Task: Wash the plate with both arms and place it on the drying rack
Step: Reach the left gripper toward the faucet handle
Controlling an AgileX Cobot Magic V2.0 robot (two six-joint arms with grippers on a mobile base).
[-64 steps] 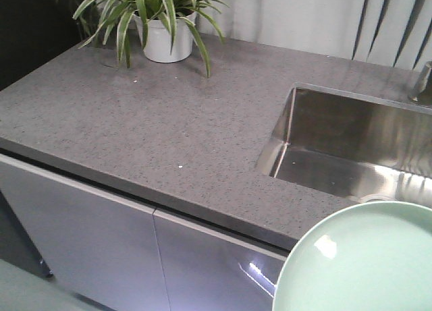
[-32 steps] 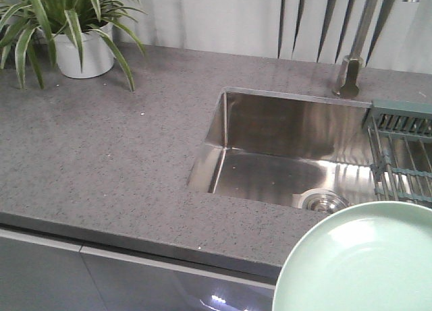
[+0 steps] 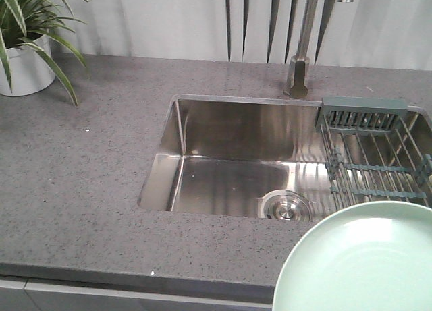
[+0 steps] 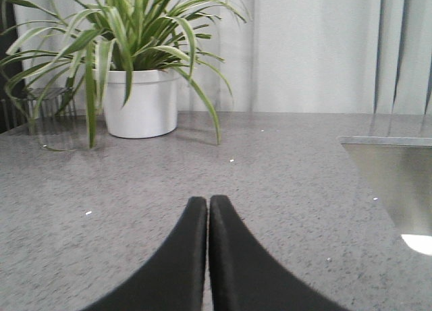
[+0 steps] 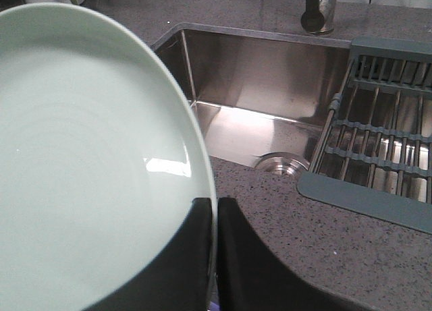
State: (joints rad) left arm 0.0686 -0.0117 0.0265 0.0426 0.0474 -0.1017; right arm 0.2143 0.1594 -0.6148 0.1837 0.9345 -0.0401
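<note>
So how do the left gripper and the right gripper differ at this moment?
The left gripper is shut on nothing, its fingers pressed together; the right gripper is shut on the rim of the plate. The left gripper is over the countertop and faces the potted plant; the right gripper faces the sink and drying rack. Both have black curved fingers.

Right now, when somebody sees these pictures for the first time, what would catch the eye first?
The mint-green plate fills the lower right corner of the front view, its rim clamped in the right pincer. Behind it lies the steel sink with a round drain, and a drying rack spans its right side. A potted plant stands far left on the grey countertop.
</note>
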